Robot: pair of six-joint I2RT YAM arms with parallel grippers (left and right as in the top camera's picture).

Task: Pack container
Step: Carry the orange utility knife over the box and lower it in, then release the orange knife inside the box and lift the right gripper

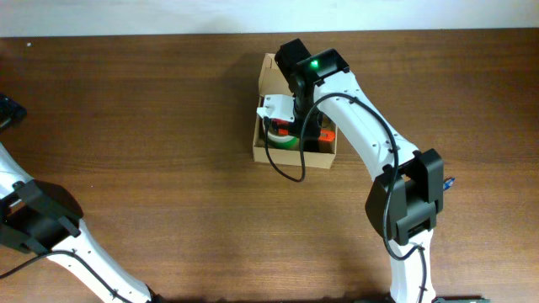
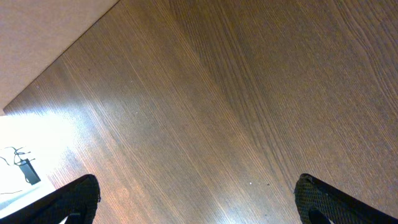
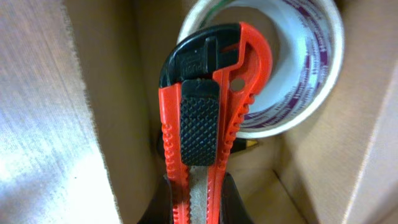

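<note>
The container (image 1: 269, 77), a small tan cardboard box, stands open at the back middle of the table. My right gripper (image 1: 300, 124) reaches down into it. In the right wrist view this gripper (image 3: 198, 194) is shut on a red and black utility knife (image 3: 200, 118), whose handle is clamped between the black fingers (image 3: 163, 205). Beyond the knife a white tape roll (image 3: 317, 74) leans inside the container's cardboard walls (image 3: 124, 93). A green-edged roll (image 1: 282, 140) shows in the box from above. My left gripper (image 2: 198, 200) hangs open over bare wood, far from the box.
The left arm (image 1: 38, 215) sits at the table's front left corner. In the left wrist view the table's edge runs across the top left, with a black cabled device (image 2: 26, 172) on a bright surface at the far left. A small yellow item (image 3: 250, 144) lies under the knife.
</note>
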